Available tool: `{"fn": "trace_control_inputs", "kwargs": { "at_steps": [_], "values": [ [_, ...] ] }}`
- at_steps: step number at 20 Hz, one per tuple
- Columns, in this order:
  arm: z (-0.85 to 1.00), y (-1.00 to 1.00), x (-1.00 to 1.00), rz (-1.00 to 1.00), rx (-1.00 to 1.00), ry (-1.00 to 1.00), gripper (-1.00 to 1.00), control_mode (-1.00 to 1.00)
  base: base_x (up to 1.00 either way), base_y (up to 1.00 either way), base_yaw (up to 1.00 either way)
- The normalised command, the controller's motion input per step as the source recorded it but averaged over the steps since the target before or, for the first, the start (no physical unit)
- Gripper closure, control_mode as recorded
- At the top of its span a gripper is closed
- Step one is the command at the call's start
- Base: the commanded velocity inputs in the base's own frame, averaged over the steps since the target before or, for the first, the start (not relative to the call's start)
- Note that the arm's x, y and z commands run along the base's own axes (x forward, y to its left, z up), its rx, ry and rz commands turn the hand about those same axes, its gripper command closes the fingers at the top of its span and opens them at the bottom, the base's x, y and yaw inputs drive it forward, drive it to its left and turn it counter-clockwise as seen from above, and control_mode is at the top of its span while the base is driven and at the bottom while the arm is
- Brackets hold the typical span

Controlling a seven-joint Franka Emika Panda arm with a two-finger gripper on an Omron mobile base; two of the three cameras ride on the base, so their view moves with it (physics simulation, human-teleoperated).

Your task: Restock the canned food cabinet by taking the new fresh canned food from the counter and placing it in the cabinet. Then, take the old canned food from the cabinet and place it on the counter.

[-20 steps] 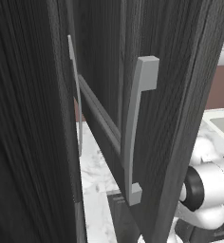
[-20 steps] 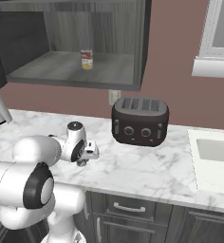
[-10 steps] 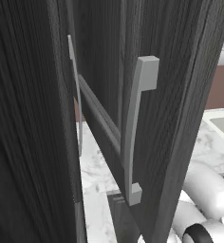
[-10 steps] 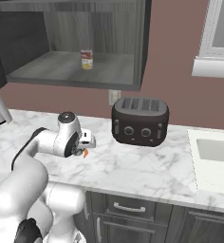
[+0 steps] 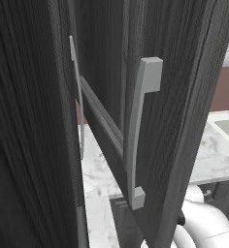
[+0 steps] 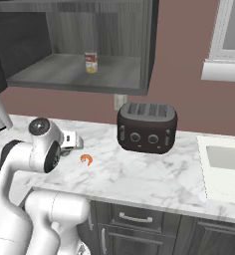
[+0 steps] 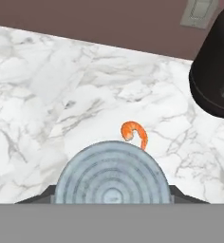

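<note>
A grey ribbed-top can (image 7: 112,178) sits between the gripper (image 7: 112,195) fingers, low over the white marble counter (image 6: 139,172). The dark wood-grain cabinet (image 6: 122,89) stands open above; a small labelled can (image 6: 91,63) stands upright on its shelf.

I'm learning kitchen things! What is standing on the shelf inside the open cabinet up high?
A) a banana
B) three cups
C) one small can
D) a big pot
C: in the right base view a single small can stands alone on the shelf of the open cabinet, above the counter.
</note>
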Motion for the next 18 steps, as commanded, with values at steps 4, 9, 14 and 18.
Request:
{"fn": "trace_control_inputs", "kwargs": {
  "at_steps": [4,9,14,18],
  "values": [
    [1.0,0.43,-0.26,0.0,0.0,0.0,1.0,-1.0,0.0,0.0,0.0],
    [1.0,0.24,-0.15,-0.01,0.0,0.0,1.0,-1.0,0.0,0.0,0.0],
    [1.0,0.09,-0.28,-0.02,0.0,0.0,1.0,-1.0,0.0,0.0,0.0],
    [1.0,0.01,-0.64,-0.04,0.0,0.0,1.0,-1.0,0.0,0.0,0.0]
  ]
}}
